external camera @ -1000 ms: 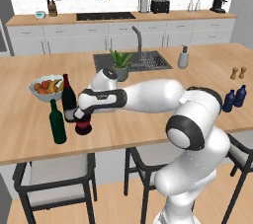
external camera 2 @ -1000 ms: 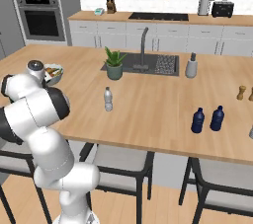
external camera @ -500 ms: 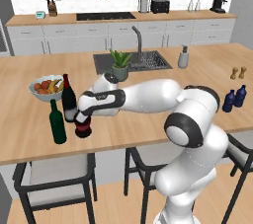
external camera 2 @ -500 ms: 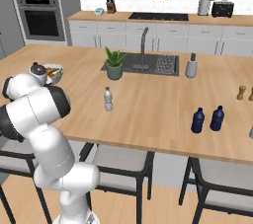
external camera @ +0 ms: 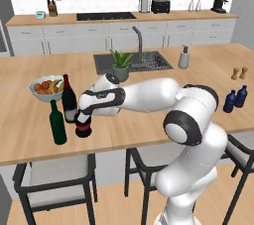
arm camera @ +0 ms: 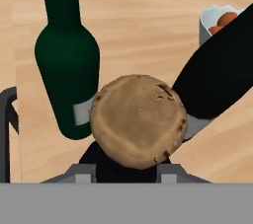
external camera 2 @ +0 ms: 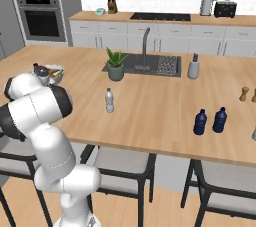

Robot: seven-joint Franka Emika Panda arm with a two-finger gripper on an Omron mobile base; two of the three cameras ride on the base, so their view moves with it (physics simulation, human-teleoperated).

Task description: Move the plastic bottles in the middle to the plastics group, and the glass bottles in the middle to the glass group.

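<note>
My gripper (external camera: pixel 83 115) clamps the squat black bottle (external camera: pixel 83 126); just beside my fingers stand two wine bottles (external camera: pixel 57 125), which a careless release could topple.

squat black red-banded bottle (external camera: pixel 83 126) upright, seemingly just beside the wine bottles (external camera: pixel 63 110).

A long light-wood island counter (external camera: pixel 149 135) with an inset dark sink (external camera: pixel 131 62) carries a white fruit bowl (external camera: pixel 44 90), a black grey-labelled wine bottle (external camera: pixel 69 101), a grey-labelled dark green wine bottle (external camera: pixel 57 125) and a squat black red-banded bottle (external camera: pixel 83 126) (all close together). A clear whitish bottle (external camera 2: pixel 109 100) stands mid-counter; two dark blue bottles (external camera 2: pixel 210 121), two brown shakers (external camera: pixel 238 73), a potted plant (external camera 2: pixel 115 64) and a grey dispenser (external camera 2: pixel 193 67) stand elsewhere.
</note>
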